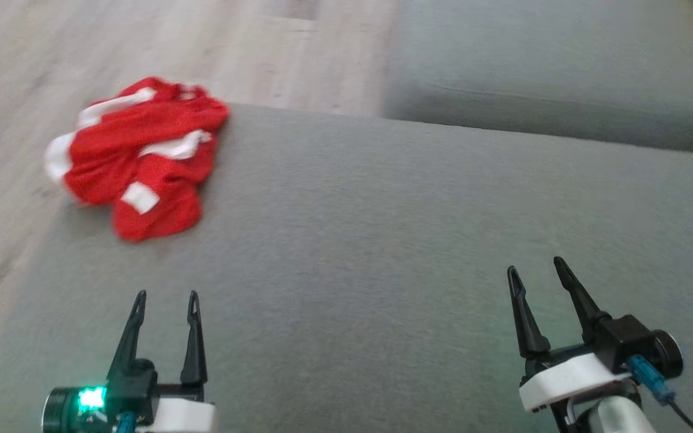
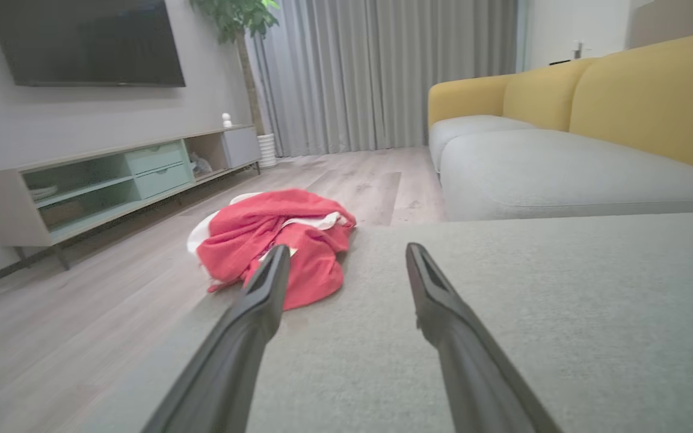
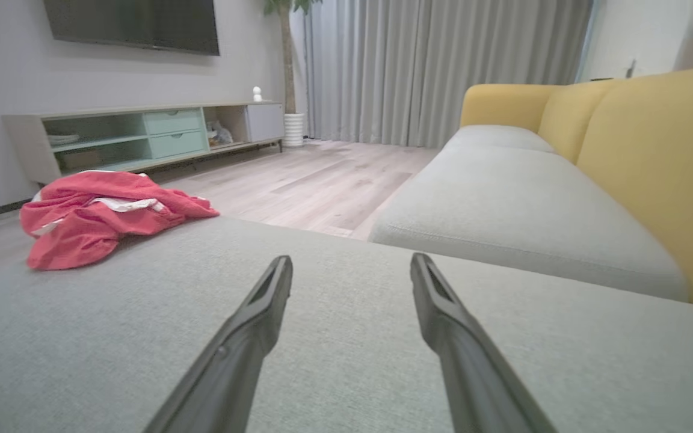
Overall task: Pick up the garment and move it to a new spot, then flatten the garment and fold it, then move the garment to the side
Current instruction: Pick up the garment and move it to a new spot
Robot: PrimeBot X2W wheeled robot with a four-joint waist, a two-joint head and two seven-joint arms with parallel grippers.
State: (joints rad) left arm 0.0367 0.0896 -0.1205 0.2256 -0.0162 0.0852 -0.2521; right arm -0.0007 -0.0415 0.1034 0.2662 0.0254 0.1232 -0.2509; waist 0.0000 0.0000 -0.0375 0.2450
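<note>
garment: red, faintly dotted weave, with white bands and patches
near cushion: plain mid-grey
far seat cushion: paler grey
sofa back: mustard yellow
floor: pale wood planks, light grain
curtains: grey, in vertical folds
cabinet: off-white frame, mint-green drawers
television: black
left gripper: black fingers, green light at its base
right gripper: black fingers, white collar, blue plug
</note>
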